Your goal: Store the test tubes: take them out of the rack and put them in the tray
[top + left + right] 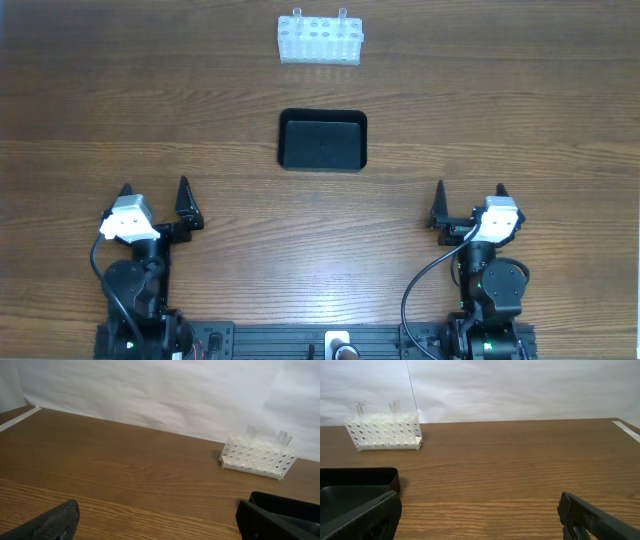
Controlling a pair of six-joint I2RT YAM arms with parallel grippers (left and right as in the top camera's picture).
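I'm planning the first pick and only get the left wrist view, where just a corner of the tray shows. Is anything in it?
Observer: No. From above, the tray holds no tubes.
Operator: I see two tubes. Are any hidden lower in the rack?
Observer: None seen from above. One tube and another tube stand toward the rack's ends, and the other holes look vacant.
Operator: Where's the right pincer?
Observer: The right pincer is open, near its own base, apart from the tray.
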